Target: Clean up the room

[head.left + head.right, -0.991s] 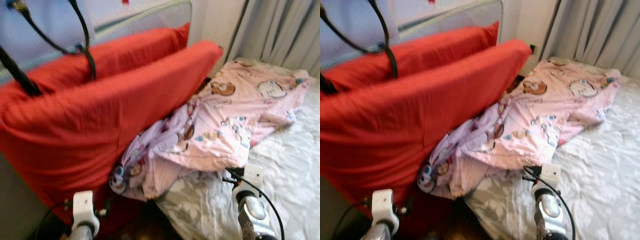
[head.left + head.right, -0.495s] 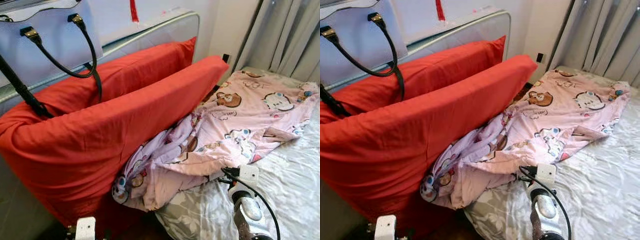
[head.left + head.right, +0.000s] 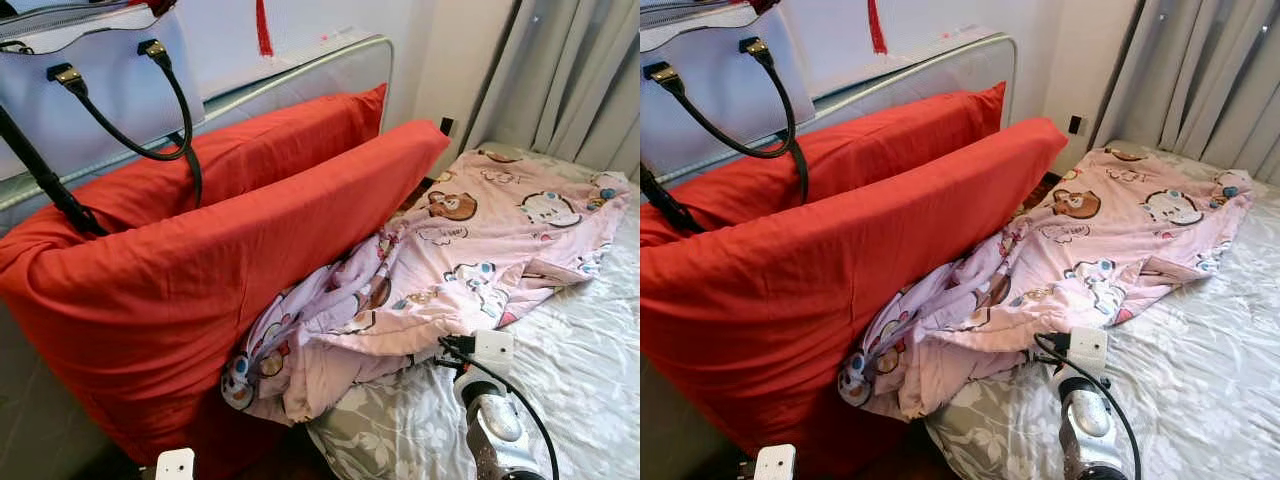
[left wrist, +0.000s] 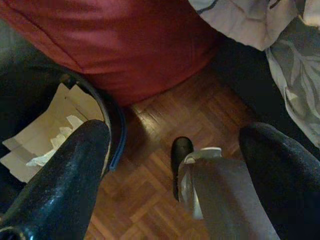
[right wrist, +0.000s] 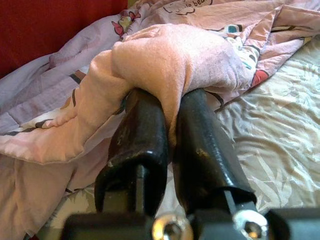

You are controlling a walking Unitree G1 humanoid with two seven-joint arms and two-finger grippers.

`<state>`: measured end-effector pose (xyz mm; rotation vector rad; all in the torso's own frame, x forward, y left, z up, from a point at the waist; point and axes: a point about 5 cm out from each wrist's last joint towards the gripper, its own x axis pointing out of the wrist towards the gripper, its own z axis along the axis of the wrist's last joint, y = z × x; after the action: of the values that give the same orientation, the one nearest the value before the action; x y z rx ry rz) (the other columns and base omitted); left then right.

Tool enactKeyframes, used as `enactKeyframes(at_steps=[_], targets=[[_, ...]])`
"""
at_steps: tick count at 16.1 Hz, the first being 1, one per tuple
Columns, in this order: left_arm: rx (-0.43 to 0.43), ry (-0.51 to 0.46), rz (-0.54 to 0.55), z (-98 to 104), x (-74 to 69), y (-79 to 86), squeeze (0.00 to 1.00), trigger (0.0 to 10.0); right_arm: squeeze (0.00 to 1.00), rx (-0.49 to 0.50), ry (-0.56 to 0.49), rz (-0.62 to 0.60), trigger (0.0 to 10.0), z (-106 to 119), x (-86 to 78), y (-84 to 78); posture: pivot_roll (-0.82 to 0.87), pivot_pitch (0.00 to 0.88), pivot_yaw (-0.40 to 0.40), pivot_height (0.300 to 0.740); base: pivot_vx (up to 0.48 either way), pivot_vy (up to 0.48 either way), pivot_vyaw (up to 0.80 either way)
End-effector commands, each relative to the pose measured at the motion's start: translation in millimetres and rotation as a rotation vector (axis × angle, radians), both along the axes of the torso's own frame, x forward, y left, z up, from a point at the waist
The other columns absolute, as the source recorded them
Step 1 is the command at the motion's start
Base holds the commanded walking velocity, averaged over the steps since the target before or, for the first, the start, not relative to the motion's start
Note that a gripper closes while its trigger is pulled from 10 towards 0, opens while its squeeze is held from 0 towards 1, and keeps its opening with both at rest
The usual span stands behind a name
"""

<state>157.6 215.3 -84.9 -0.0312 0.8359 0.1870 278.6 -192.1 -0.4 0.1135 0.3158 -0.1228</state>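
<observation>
Blanket (image 3: 470, 260), pink cotton printed with cartoon animals, lies crumpled across the head end of the bed (image 3: 590, 370), its lower fold pinched between the right gripper (image 5: 167, 125) fingers, shut tight on the soft cloth, likely to drag it straight. One big folded red cushion leans against the headboard. The left gripper (image 4: 175, 150) hangs wide open over parquet floor (image 4: 165, 180).

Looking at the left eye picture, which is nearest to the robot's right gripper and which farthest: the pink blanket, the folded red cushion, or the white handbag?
1. Pink blanket: the right gripper is shut on a fold of it, on the bed.
2. Folded red cushion: to the robot's left, propped up with the blanket's edge against it.
3. White handbag: farthest, up behind the cushion at the headboard.
</observation>
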Motion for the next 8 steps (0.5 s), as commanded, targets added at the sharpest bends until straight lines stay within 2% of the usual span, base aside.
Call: enactKeyframes(at_steps=[1,8], targets=[[0.007,0.014,-0.013,-1.0,-0.9,-0.3,0.0,10.0,0.0,-0.004,-0.007,0.0,10.0,0.1,-0.3,1.2,0.01,0.0,-0.027,0.74,0.0,0.0,0.0],[-0.005,0.041,0.013,-4.2,-8.5,3.0,0.0,10.0,0.0,-0.011,-0.013,-0.005,10.0,1.0,0.0,1.8,0.01,0.0,-0.022,0.74,0.0,0.0,0.0]])
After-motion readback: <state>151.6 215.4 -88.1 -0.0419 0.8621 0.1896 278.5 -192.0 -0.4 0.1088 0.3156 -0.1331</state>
